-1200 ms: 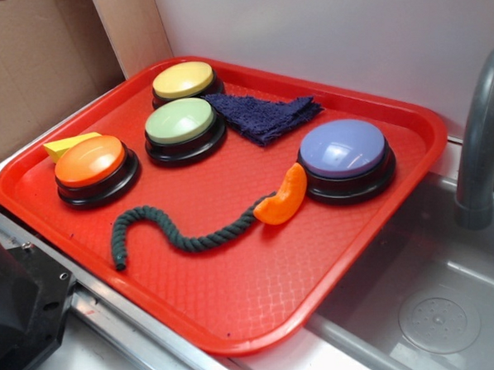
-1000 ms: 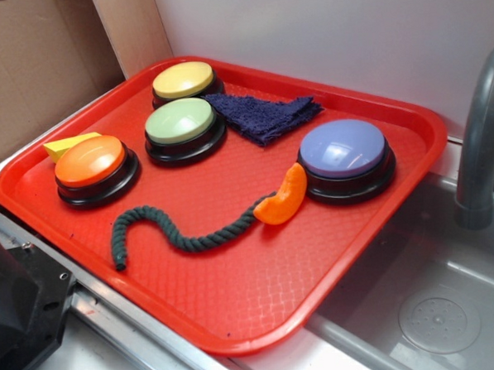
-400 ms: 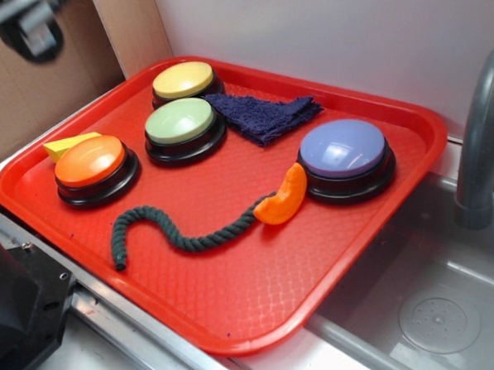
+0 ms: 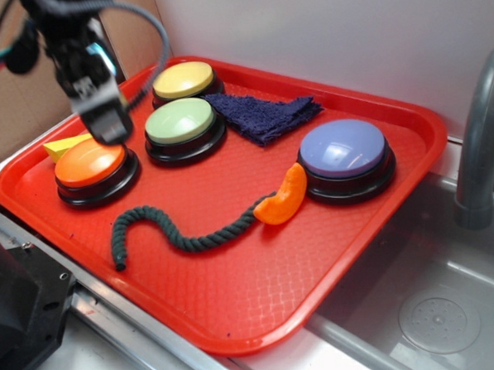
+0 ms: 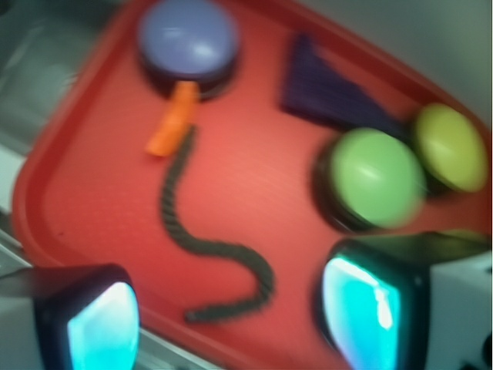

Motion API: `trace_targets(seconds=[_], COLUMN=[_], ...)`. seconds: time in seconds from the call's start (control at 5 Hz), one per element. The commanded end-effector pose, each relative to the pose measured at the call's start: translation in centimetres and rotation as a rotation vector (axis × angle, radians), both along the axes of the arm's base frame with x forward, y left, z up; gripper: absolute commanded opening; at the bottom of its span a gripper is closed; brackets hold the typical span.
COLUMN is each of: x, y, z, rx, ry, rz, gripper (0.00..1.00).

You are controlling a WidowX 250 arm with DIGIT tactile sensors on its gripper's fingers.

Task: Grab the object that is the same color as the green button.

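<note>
A dark green twisted rope [image 4: 176, 232] lies wavy on the red tray [image 4: 261, 292], one end touching an orange crescent piece [image 4: 282, 196]. In the wrist view the rope [image 5: 202, 245] curls between and ahead of my fingers. The pale-green button [image 4: 180, 122] on its black base sits at the tray's back left; it also shows in the wrist view [image 5: 376, 177]. My gripper [image 4: 104, 118] hovers above the tray's left side, over the orange button [image 4: 92, 162], well apart from the rope. It is open and empty, with both teal pads [image 5: 358, 312] wide apart.
A yellow button [image 4: 183, 79], a dark blue cloth [image 4: 264, 114], a purple button [image 4: 343, 149] and a yellow piece [image 4: 67, 145] are on the tray. A grey sink [image 4: 436, 308] with a faucet [image 4: 481, 139] lies right. Cardboard stands behind on the left.
My gripper has come into view from the upper left and dropped down towards the tray's left side. Nothing on the tray has moved.
</note>
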State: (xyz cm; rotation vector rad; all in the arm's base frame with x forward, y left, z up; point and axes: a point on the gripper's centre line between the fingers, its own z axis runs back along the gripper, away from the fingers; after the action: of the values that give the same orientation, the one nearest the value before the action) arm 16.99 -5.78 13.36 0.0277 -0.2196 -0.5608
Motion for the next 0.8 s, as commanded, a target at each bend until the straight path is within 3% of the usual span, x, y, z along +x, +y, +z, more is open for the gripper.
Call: trace_targets(seconds=[0.0,0.2,0.6], x=[1.1,0.9,0.3], y=[-1.9,-2.3,-3.2], z=[-5.7,-8.2,-11.2], rx=[0.004,0.052,0.039], ry=[-0.011,-0.011,0.040], rz=[-0.118,-0.128,-0.186], gripper=[1.00,1.00,1.00])
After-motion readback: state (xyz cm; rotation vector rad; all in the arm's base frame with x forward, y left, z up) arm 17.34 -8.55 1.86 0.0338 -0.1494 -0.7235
